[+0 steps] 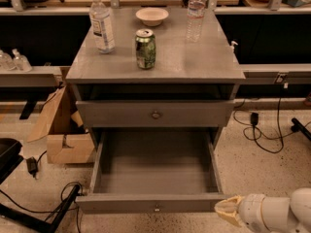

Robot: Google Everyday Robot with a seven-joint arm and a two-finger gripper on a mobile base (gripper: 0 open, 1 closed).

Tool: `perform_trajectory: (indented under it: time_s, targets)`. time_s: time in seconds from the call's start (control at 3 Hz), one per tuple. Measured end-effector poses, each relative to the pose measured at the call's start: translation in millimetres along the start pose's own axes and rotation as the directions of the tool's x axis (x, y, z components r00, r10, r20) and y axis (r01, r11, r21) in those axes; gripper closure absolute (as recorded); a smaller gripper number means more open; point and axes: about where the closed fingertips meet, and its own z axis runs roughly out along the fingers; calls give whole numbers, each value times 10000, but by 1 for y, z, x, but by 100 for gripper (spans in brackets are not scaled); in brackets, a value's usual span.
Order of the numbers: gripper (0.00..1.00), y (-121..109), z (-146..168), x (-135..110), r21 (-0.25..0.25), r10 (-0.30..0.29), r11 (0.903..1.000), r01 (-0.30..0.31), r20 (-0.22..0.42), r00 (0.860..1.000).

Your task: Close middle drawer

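Two clear water bottles stand on the grey cabinet top [194,64], one at 10 o'clock [102,23] with a pale label, one at 1 o'clock [196,12]. Between them, at 12, sits a white bowl [152,16]. A green can [146,48] stands near the middle; no writing on any of them can be read. The middle drawer [121,204] is pulled far out towards 6 o'clock, its box bare, under a shut drawer [194,113]. The gripper [226,210] sits at 5 o'clock, by the open front's right end; it is shut. A cardboard box [68,149] lies at 9 o'clock, and cables [265,140] at 3.
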Motion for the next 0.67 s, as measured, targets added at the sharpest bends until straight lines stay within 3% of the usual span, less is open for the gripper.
perform_trajectory:
  time_s: [0.33,0.67]
  targets:
    - [100,5,46,35,-534,560,9972,-532,528,9970]
    - [100,3,87,54,-1013,822,9922,-728,918,9924]
